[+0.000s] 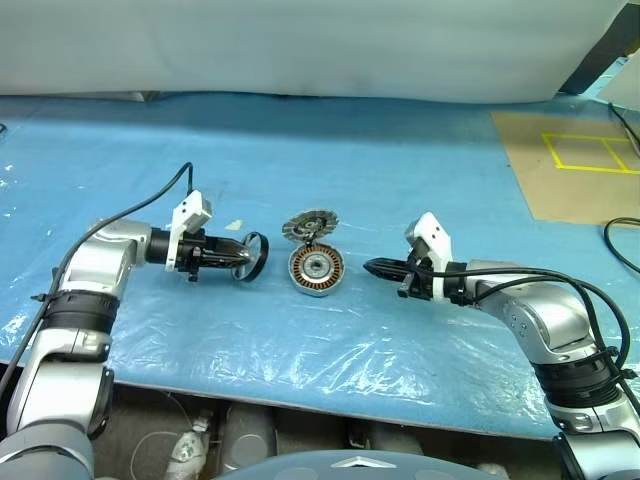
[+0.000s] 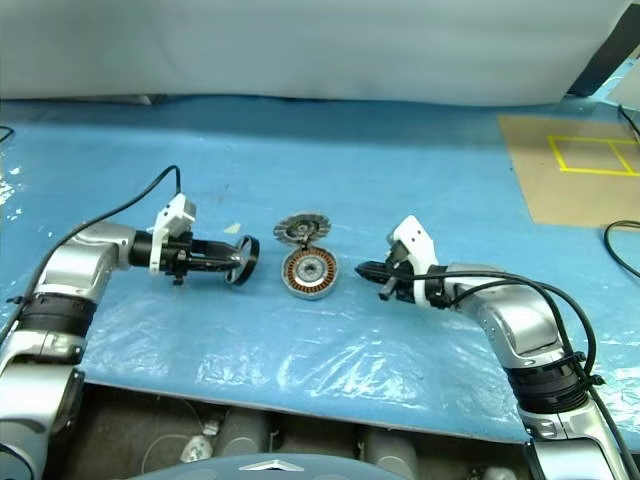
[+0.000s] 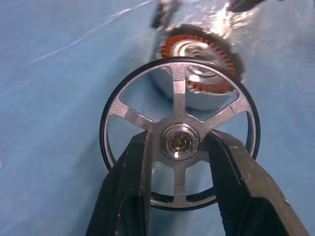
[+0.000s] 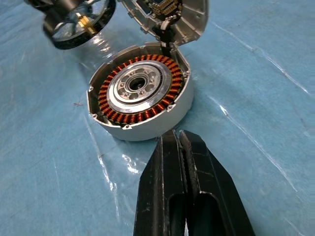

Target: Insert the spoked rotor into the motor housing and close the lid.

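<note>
Two grippers: left (image 1: 243,257) jaws clamp one spoked rotor (image 3: 178,142), right (image 1: 372,267) jaws together beside one motor housing (image 4: 139,94).

The motor housing (image 1: 316,269) lies on the tabletop (image 1: 400,170) between the spoked rotor (image 1: 252,257) (left) and right claw (image 1: 372,268), lid (image 1: 310,226) behind.

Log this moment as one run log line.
left gripper: holds spoked rotor | right gripper: shut, empty | motor housing: lid open

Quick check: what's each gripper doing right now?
Left gripper: shut on the spoked rotor, gripped at its hub.
Right gripper: shut, empty, beside the motor housing.
</note>
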Motion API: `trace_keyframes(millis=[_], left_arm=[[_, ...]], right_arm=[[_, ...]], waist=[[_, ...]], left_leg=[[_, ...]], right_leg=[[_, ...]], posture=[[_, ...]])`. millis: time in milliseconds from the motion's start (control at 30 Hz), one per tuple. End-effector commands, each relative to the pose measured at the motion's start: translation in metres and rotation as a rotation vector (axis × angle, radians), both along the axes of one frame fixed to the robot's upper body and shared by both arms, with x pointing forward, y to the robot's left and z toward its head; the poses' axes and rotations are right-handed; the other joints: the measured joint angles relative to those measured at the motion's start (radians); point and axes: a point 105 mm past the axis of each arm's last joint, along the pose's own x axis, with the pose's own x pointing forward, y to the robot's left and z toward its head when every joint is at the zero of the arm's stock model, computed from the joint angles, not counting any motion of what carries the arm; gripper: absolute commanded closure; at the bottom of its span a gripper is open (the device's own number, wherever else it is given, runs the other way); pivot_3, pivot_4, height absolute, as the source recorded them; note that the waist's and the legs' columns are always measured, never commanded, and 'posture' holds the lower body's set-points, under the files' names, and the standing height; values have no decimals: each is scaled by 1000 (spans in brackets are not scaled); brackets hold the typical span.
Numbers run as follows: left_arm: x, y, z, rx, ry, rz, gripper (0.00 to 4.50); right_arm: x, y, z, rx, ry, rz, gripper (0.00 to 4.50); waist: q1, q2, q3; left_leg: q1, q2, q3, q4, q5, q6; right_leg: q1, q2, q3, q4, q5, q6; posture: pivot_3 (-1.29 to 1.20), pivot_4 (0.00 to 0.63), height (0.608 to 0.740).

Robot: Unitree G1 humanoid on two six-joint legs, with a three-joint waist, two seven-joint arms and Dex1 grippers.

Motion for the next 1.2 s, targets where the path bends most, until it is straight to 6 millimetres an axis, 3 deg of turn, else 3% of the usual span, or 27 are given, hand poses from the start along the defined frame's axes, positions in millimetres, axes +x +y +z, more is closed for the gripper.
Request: trace_keyframes(millis=[33, 167, 400, 667, 933, 1067, 1200], left_arm=[[-12, -30, 26, -56, -62, -70, 3164], [-10, -59, 32, -69, -90, -103, 3164], [8, -77, 16, 52, -136, -146, 3164], [20, -82, 10, 120, -161, -192, 3164], [9, -82, 2, 161, -121, -282, 3164], [13, -78, -1, 189, -146, -268, 3164], [24, -81, -2, 201, -191, -226, 1902]], right_arm=[[5, -1, 13, 10, -54, 2, 4500], [7, 0, 12, 4, -57, 4, 4500], [6, -3, 12, 3, -66, -15, 4500], [4, -6, 9, 0, -68, -44, 4500], [2, -9, 3, -8, -63, -63, 4500], [3, -9, 3, -11, -65, -65, 4500], [4, -9, 1, -14, -66, -64, 4500]], waist=[[2, 0, 0], [2, 0, 0], [-1, 0, 0], [-2, 0, 0], [-1, 1, 0], [-1, 1, 0], [0, 1, 0]], left_leg=[[0, 0, 0, 0, 0, 0], [0, -1, 1, 2, 0, 0], [1, 0, 1, 2, 0, 0], [0, 0, 1, 2, 0, 1], [0, 0, 0, 2, 0, 0], [1, 0, 0, 2, 0, 0], [1, 0, 0, 2, 0, 0]], right_leg=[[0, 0, 0, 0, 0, 0], [1, -1, 0, 0, 0, 0], [1, 1, 1, 0, 0, 0], [1, 1, 0, 0, 2, 3], [1, 1, 0, 1, 1, 2], [1, 1, 0, 1, 0, 1], [1, 1, 1, 1, 1, 1]], posture=[[0, 150, 740], [0, 150, 740], [0, 150, 740], [0, 150, 740], [0, 150, 740], [0, 150, 740], [0, 150, 740]])
